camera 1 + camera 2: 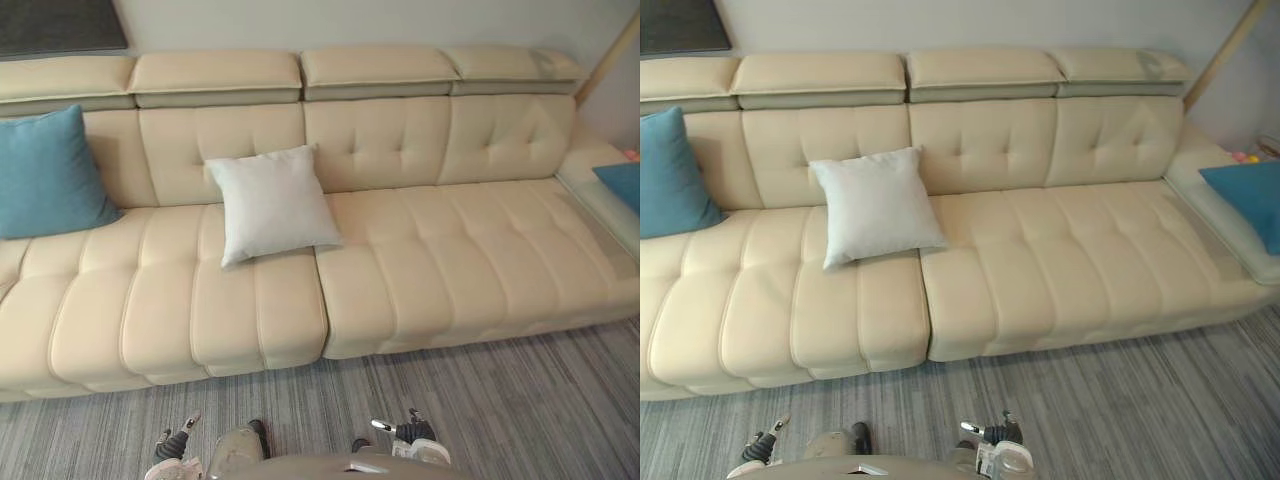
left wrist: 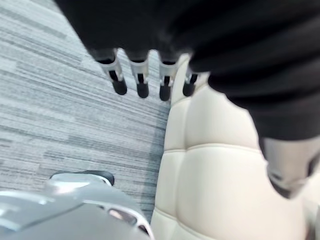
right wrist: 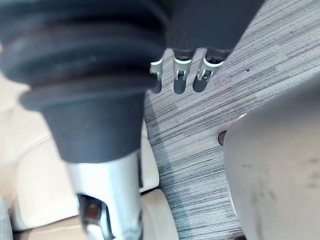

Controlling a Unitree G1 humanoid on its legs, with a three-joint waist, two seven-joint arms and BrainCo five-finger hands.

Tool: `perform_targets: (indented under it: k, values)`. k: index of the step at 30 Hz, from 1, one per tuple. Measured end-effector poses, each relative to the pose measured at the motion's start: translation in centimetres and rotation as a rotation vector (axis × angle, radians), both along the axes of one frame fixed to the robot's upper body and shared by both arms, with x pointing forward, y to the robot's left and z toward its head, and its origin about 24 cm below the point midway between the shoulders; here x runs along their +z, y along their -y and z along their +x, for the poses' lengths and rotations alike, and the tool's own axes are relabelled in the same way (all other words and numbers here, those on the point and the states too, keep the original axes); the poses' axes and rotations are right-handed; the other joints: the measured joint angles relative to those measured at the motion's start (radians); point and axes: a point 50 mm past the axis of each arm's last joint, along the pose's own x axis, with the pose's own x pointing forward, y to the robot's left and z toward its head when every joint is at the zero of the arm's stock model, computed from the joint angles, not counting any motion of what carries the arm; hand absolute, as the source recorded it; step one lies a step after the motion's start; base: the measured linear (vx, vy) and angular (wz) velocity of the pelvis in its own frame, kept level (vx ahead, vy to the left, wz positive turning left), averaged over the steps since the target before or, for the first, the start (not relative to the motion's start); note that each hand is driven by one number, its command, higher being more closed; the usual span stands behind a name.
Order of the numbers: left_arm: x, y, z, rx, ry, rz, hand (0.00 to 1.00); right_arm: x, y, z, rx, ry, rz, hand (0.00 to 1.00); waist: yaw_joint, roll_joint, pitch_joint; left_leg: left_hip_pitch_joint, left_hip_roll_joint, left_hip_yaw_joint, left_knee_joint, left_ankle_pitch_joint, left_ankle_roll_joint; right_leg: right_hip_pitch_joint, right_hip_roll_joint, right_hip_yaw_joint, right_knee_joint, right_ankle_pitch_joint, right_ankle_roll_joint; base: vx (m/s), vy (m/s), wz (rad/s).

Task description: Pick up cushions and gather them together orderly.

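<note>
A white cushion (image 1: pixel 272 203) leans against the backrest near the middle of a long cream sofa (image 1: pixel 420 260). One blue cushion (image 1: pixel 45 172) stands against the backrest at the sofa's left end. A second blue cushion (image 1: pixel 1248 195) lies on the pale ledge at the right end. My left hand (image 1: pixel 172 445) and right hand (image 1: pixel 410 432) hang low over the carpet in front of the sofa, far from every cushion. In the wrist views the left hand's fingers (image 2: pixel 142 82) and the right hand's fingers (image 3: pixel 181 75) hang relaxed and hold nothing.
Grey striped carpet (image 1: pixel 520 400) runs along the sofa's front edge. A wooden pole (image 1: pixel 1230 45) leans at the far right behind the sofa. A dark panel (image 1: pixel 60 25) hangs on the wall at the upper left.
</note>
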Motion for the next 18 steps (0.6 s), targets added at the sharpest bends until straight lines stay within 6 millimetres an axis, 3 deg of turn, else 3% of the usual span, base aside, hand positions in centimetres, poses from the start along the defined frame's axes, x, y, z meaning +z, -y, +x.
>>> perform_targets:
  k: [1, 5, 6, 7, 8, 11, 13, 14, 18]
  values:
    - [0.0, 0.0, 0.1, -0.012, -0.002, -0.002, 0.00, 0.0, 0.1, 0.1, -0.008, 0.005, 0.001, 0.00, 0.000, -0.013, -0.008, 0.007, 0.006, 0.020, 0.000, 0.000, 0.000, -0.007, 0.005, 0.018, -0.002, 0.011, -0.009, 0.00, 0.008, -0.78]
    - [-0.1, 0.1, 0.5, -0.051, -0.008, -0.006, 0.00, 0.1, -0.1, 0.6, -0.035, 0.016, 0.019, 0.00, 0.001, -0.008, -0.004, 0.025, 0.045, 0.121, 0.013, -0.023, -0.012, -0.064, 0.045, 0.114, -0.012, 0.074, -0.005, 0.01, 0.001, -1.02]
    - [-0.1, 0.1, 0.6, -0.058, -0.010, -0.005, 0.00, 0.2, -0.2, 1.0, -0.032, 0.025, 0.022, 0.00, 0.004, -0.005, -0.004, 0.033, 0.058, 0.146, 0.008, -0.031, -0.014, -0.088, 0.058, 0.101, -0.017, 0.128, 0.006, 0.03, 0.003, -1.68]
    - [-0.1, 0.4, 0.8, -0.069, -0.009, -0.009, 0.00, 0.3, -0.5, 1.4, -0.027, 0.034, 0.028, 0.00, 0.010, 0.007, -0.003, 0.044, 0.084, 0.178, 0.000, -0.034, -0.012, -0.105, 0.087, 0.037, -0.054, 0.200, -0.038, 0.04, -0.010, -2.22]
    - [-0.1, 0.4, 1.0, -0.080, -0.006, -0.006, 0.00, 0.3, -0.6, 1.6, -0.022, 0.035, 0.031, 0.00, 0.012, 0.016, 0.005, 0.068, 0.106, 0.236, -0.012, -0.021, -0.002, -0.106, 0.089, -0.038, -0.082, 0.215, -0.078, 0.04, -0.035, -2.11]
    - [0.0, 1.1, 2.3, -0.172, 0.007, -0.014, 0.00, 0.4, 0.8, 1.4, -0.022, 0.024, -0.005, 0.00, -0.010, 0.042, 0.024, 0.144, 0.137, 0.387, -0.030, -0.010, -0.001, -0.105, 0.015, -0.377, -0.039, 0.152, -0.133, 0.09, -0.044, -1.48]
    - [0.2, 1.8, 3.4, -0.228, 0.026, -0.018, 0.00, 0.1, 1.2, 0.9, -0.019, -0.005, -0.014, 0.00, -0.018, 0.043, 0.024, 0.193, 0.131, 0.447, -0.057, 0.001, -0.024, -0.100, -0.017, -0.508, -0.016, 0.159, -0.129, 0.12, -0.036, -1.08]
    - [0.2, 2.0, 4.0, -0.254, 0.034, -0.017, 0.00, 0.1, 1.5, 0.7, -0.022, -0.009, -0.021, 0.00, -0.032, 0.036, 0.019, 0.213, 0.128, 0.456, -0.082, 0.010, -0.039, -0.099, -0.003, -0.494, -0.016, 0.168, -0.104, 0.11, -0.091, -0.93]
    - [-0.1, 4.5, 4.3, -0.307, 0.032, -0.075, 0.00, 0.3, 3.4, 0.8, -0.020, -0.026, -0.067, 0.00, -0.040, 0.077, 0.035, 0.280, 0.123, 0.446, -0.166, 0.002, -0.075, -0.125, 0.068, -0.383, -0.012, 0.133, -0.085, 0.05, -0.092, -0.93]
